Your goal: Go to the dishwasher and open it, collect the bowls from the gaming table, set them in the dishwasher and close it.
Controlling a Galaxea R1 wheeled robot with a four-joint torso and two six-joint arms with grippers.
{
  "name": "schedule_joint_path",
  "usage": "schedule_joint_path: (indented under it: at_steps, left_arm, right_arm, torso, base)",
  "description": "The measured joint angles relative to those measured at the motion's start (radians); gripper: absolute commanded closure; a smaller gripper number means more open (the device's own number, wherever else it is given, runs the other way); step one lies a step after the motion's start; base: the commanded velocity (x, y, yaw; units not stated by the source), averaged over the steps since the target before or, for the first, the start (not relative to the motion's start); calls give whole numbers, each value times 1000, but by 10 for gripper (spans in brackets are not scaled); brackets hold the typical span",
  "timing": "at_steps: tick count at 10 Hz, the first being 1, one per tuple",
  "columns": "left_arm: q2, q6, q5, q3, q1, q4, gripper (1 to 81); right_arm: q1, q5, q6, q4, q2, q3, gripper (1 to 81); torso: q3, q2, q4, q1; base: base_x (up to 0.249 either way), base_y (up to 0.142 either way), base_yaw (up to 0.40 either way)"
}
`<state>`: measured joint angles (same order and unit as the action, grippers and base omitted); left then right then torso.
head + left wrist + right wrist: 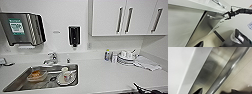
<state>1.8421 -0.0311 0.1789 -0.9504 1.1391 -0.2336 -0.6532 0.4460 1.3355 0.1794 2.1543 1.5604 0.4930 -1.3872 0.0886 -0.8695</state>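
Brushed steel marks the dishwasher [205, 28] under the tabletop [105, 75], its door apparently shut. The right hand [225, 15], fingers apart, reaches its bar handle [228, 72] (opening barely begun; bowls remain uncollected).

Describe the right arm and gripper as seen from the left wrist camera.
The right arm is black and slender, built of jointed segments with a paler band near the wrist. A thin dark cable loops above it. The right gripper is black, with thin pointed fingers.
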Motion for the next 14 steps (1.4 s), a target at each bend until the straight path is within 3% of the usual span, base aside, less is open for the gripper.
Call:
schedule_joint_path:
  at_steps: [1,3,7,11,14]
  left_arm:
    - [0,0,0,0,0,-1,10]
    - [0,0,0,0,0,-3,10]
    - [0,0,0,0,0,-4,10]
    - [2,0,0,0,0,-6,10]
    - [9,0,-1,0,0,-8,10]
  right_arm:
    - [0,11,46,0,7,17,10]
    - [0,27,69,0,26,50,10]
    - [-1,33,76,0,134,153,10]
    - [-49,33,77,1,150,211,10]
    - [-75,-4,79,4,169,254,10]
  torso:
    - [0,0,0,0]
    - [0,0,0,0]
    - [0,0,0,0]
    - [0,0,0,0]
    - [0,0,0,0]
  base:
    - [0,0,0]
    - [0,0,0]
    - [0,0,0]
    - [0,0,0]
    - [0,0,0]
